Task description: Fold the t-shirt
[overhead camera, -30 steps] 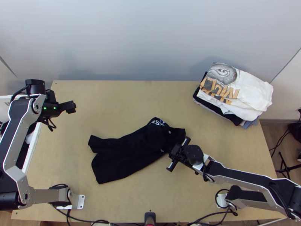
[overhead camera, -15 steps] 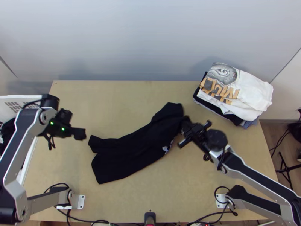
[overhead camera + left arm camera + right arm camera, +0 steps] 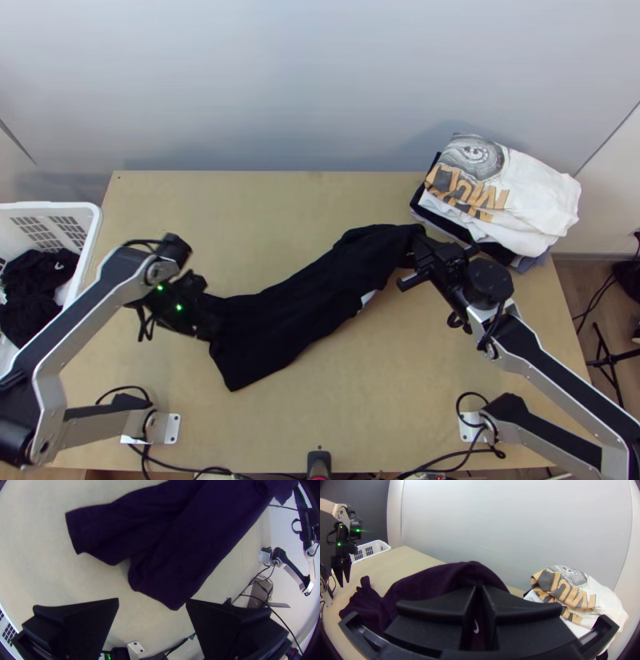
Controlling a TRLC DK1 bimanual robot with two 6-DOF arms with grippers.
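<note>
Along the near edge of the surface, I have cables running past the white mounting plates of both arms. A bit farther in, at the left, my left hand hangs above the near-left end of the black t-shirt, its two fingers spread wide with no cloth pinched between them. From there the shirt slants away to the right in a long, rumpled band, its left part lying on the surface and a pale patch showing on its near side. At its far right end, my right hand has its fingers pressed together on the fabric, which arches up beside them. Off the left side sits a white basket with dark clothes inside. Farthest back, at the right, there's a stack of folded clothes, a printed white one on top, near the pale wall.
</note>
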